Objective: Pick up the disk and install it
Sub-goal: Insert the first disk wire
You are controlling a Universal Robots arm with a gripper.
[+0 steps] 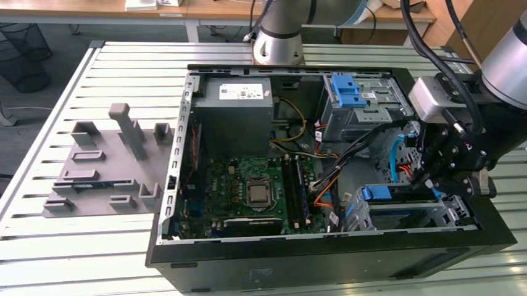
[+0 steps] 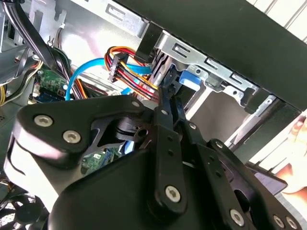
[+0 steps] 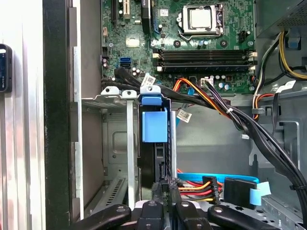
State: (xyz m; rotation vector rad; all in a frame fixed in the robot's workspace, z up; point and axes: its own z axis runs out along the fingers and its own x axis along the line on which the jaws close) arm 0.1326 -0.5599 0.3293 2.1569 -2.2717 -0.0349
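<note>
Deep inside the open computer case (image 1: 329,259), the gripper (image 3: 163,189) stands at the drive cage (image 3: 112,143). Its jaws are closed at the end of the disk (image 3: 155,125), seated upright in that cage.

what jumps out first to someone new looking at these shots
An open black computer case lying on a slatted metal table, its green motherboard exposed. At the exterior view's right, the black gripper reaches into the metal drive bay, where a blue plastic carrier frame stands upright in the first wrist view.
</note>
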